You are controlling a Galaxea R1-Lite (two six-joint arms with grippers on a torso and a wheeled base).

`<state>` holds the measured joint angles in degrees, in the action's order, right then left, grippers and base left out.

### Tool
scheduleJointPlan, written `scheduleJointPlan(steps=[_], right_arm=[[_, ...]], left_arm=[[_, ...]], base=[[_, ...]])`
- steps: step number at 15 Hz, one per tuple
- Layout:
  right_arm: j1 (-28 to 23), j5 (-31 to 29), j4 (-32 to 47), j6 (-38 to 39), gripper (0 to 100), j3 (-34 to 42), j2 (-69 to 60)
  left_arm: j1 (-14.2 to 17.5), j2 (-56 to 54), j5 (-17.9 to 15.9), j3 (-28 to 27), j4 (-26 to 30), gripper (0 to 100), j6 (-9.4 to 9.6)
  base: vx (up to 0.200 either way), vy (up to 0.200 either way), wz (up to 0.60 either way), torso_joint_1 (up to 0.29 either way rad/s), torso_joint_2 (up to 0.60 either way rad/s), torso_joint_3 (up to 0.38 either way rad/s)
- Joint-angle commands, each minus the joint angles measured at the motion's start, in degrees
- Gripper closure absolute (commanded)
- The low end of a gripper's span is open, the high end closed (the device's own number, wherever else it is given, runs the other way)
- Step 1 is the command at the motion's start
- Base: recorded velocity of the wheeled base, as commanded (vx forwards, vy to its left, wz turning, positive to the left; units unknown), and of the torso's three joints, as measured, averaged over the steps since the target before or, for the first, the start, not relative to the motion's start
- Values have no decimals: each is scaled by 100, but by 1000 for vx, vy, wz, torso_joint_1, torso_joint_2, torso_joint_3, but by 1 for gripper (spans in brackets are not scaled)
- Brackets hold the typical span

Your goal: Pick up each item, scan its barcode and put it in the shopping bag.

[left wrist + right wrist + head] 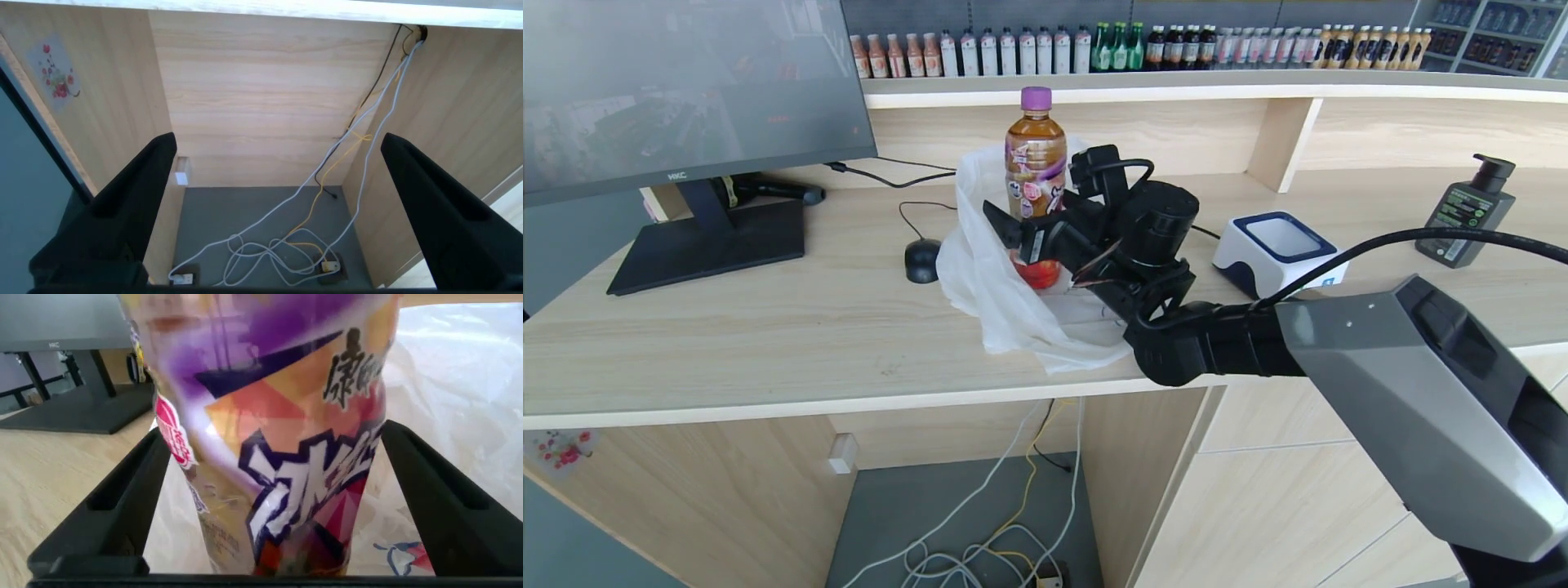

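In the bag's mouth, mid-desk: bottle [1036,155] upright, purple cap up, lower end down between the walls of the white bag [992,286]. Right gripper [1031,235] is open around the bottle's lower half. The right wrist view shows one finger out to each side of the label, but it has no hold. Can't tell whether the bottle's base touches the desk [768,327] through the bag or is just above it.

Left gripper [278,151] is spread wide and empty, hanging below the desk's front edge over the floor cables [278,245].

Progress, my read:
- This bottle is at the bagging step. The scan is presumably done, but nothing visible confirms it.
- Left for this bottle: pull the arm clear without dragging the bag.
- Bag folds hide whatever else may be inside.
- Scanner [1278,245] sits just right of the bag with nothing on it.
- Pump bottle [1466,214] stands near the desk's right edge. It could be the next item or just a desk fixture; can't tell.

The mouse [922,260] is just left of the bag, and the monitor [686,73] is at the back left corner.
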<state>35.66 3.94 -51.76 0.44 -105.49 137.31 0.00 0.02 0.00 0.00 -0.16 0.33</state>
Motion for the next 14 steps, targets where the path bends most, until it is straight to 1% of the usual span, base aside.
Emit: scheduleJointPlan(steps=[1, 2, 4, 6, 7, 8, 9, 12, 14], right_arm=[[3, 11, -36, -9, 0, 37, -188], [3, 2, -45, -18, 0, 63, -267], [11, 2, -45, -123, 0, 564, -794], [-6, -25, -150, -211, 0, 1425, -1392], [-6, -33, -273, -211, 0, 1716, -1559], [-15, -33, -537, -237, 0, 2181, -1787], [-15, -42, -950, -281, 0, 3122, -2262], [-6, -183, -1785, -404, 0, 5134, -3193], [29, -508, -2286, -395, 0, 5978, -3606]], left_arm=[[0, -2, 0, 0, -2, 0, 2], [0, -2, 0, 0, -2, 0, 2], [0, -2, 0, 0, -2, 0, 2], [0, -2, 0, 0, -2, 0, 2], [0, -2, 0, 0, -2, 0, -7], [0, -2, 0, 0, -2, 0, -7], [0, -2, 0, 0, -2, 0, 2], [0, -2, 0, 0, -2, 0, 2], [0, -2, 0, 0, -2, 0, 2]], base=[[0, 0, 0, 0, 0, 0], [0, 0, 0, 0, 0, 0], [0, 0, 0, 0, 0, 0], [0, 0, 0, 0, 0, 0], [0, 0, 0, 0, 0, 0], [0, 0, 0, 0, 0, 0], [0, 0, 0, 0, 0, 0], [0, 0, 0, 0, 0, 0], [0, 0, 0, 0, 0, 0]])
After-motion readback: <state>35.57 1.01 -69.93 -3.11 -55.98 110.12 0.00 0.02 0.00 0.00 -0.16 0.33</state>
